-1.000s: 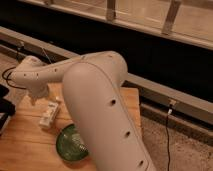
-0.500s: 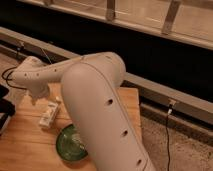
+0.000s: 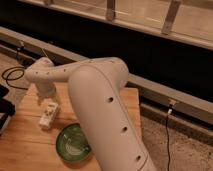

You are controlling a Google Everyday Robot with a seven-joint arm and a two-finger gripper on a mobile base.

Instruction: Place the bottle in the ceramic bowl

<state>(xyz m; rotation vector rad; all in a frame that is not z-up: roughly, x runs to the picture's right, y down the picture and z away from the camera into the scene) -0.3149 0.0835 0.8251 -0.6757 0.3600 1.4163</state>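
Observation:
The small white bottle (image 3: 49,114) sits on the wooden table (image 3: 25,147), just beyond and to the left of the green ceramic bowl (image 3: 73,142). The bowl stands near the table's front edge and holds nothing. My white arm sweeps from the lower right up and over to the left. Its gripper (image 3: 48,99) points down directly above the bottle, at its upper end. The gripper is not touching the bottle.
A black object (image 3: 4,109) is at the table's left edge. A dark cable (image 3: 11,75) loops on the floor behind the table. A low grey ledge (image 3: 165,97) and dark wall run behind. Another cable (image 3: 168,132) hangs at the right.
The arm has shifted slightly. The bottle and the bowl stay about where they were.

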